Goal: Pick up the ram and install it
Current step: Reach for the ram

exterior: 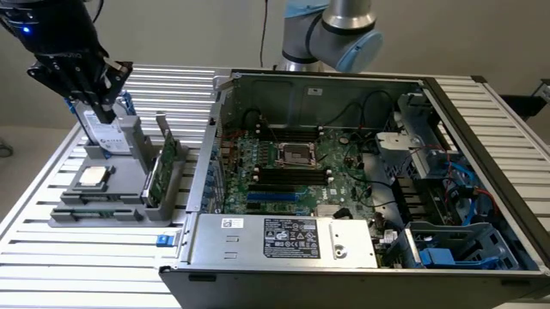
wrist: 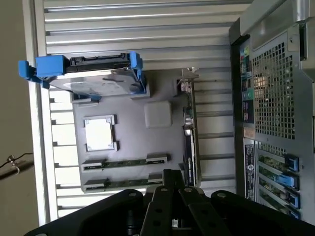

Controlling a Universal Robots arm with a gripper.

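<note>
Hovering at the holder edge, the gripper, jaws closed empty, is well off the ram.

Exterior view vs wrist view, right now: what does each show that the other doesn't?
Exterior view: the open case's motherboard, power supply and the arm's joint. Wrist view: the case's rear panel and its mesh grille. Both: the gripper above the gray holder, which carries the hard drive, CPU, expansion card and two ram sticks, both untouched.
</note>
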